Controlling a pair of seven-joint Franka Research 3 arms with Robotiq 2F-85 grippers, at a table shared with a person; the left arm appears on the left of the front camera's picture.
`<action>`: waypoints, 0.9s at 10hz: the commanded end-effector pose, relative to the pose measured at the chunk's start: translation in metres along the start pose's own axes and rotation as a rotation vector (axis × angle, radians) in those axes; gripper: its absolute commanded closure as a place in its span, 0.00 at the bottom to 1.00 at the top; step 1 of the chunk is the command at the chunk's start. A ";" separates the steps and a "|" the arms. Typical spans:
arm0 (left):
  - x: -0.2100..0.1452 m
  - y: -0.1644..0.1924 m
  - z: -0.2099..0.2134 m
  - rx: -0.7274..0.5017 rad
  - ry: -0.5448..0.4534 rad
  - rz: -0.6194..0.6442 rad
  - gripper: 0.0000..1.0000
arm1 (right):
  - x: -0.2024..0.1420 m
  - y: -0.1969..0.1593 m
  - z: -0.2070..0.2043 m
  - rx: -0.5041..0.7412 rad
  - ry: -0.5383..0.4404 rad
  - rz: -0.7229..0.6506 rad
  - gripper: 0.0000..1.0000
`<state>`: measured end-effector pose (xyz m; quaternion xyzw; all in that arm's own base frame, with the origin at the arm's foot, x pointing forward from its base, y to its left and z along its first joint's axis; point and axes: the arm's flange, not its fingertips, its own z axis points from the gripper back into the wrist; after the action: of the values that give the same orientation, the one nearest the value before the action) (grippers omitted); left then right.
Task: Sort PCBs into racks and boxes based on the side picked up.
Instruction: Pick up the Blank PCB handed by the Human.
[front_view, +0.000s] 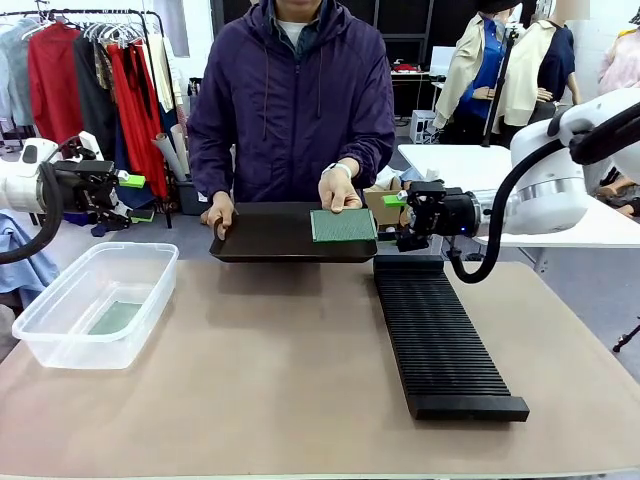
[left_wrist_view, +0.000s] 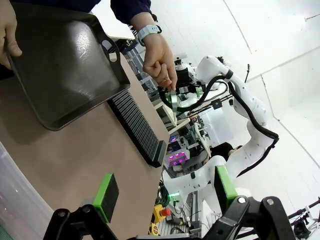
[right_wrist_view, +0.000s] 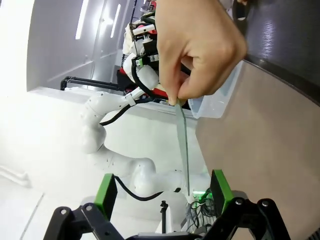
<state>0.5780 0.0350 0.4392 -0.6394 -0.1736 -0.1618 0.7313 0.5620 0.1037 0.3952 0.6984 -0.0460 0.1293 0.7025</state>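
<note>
At the far side of the table a person's hand (front_view: 340, 190) holds a green PCB (front_view: 343, 225) flat over the right end of a black tray (front_view: 270, 235). My right gripper (front_view: 400, 222) is open at the PCB's right edge. In the right wrist view the PCB (right_wrist_view: 184, 150) shows edge-on, hanging from the hand (right_wrist_view: 200, 50), its end between my open right gripper's (right_wrist_view: 162, 192) green pads without touching them. My left gripper (front_view: 125, 195) is open and holds nothing, behind the clear box (front_view: 60, 335), where another PCB (front_view: 115, 318) lies. The long black rack (front_view: 440, 335) lies right of centre.
The person's other hand (front_view: 220, 215) grips the tray's left end. The left wrist view shows its open gripper (left_wrist_view: 165, 192), the tray (left_wrist_view: 65, 65), the rack (left_wrist_view: 137, 127) and the hand-held PCB (left_wrist_view: 172, 102). The brown table (front_view: 260, 380) is bare in the middle.
</note>
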 end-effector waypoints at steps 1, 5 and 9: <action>-0.001 -0.002 0.001 0.004 -0.003 -0.002 0.00 | 0.016 -0.002 -0.011 0.035 0.013 -0.045 0.00; -0.001 -0.002 0.001 0.004 -0.003 -0.002 0.00 | 0.031 -0.010 -0.026 0.015 0.022 -0.046 0.00; -0.001 -0.002 0.001 0.004 -0.003 -0.002 0.00 | 0.038 -0.013 -0.028 -0.008 0.020 -0.048 0.06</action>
<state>0.5780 0.0350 0.4392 -0.6395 -0.1736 -0.1618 0.7313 0.5897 0.1289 0.3869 0.6982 -0.0245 0.1298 0.7036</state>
